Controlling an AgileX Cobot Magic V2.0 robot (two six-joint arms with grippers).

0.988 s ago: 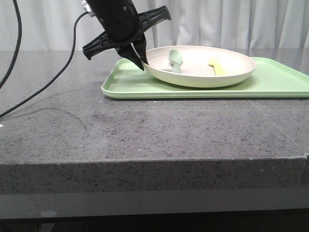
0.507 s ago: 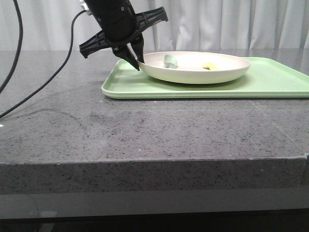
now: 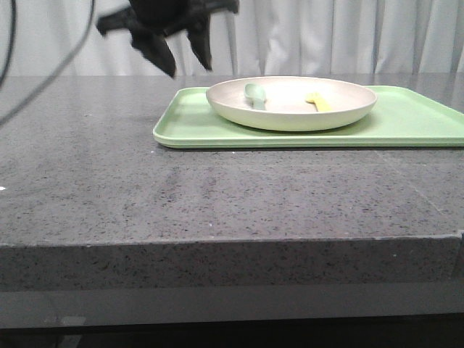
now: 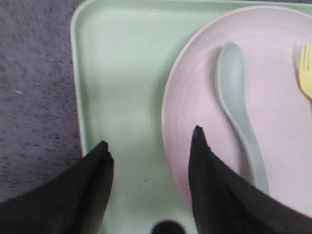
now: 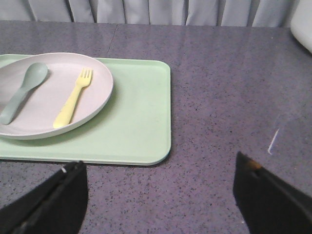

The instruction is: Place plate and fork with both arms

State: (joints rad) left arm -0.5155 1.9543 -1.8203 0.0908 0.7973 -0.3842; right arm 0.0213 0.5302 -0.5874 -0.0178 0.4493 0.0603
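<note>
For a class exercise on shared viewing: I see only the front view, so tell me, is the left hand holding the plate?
Observer: No. In the left wrist view the left hand is open, one finger over the plate, the other over the tray.
Operator: Which way do the fork's tines point?
Observer: In the right wrist view the fork points its tines toward the curtain side.
Operator: And the spoon?
Observer: The spoon lies beside the fork, apart from it, bowl also toward the curtain.
Operator: Where is the right hand?
Observer: The right hand is open, above bare table beside the tray's end.
</note>
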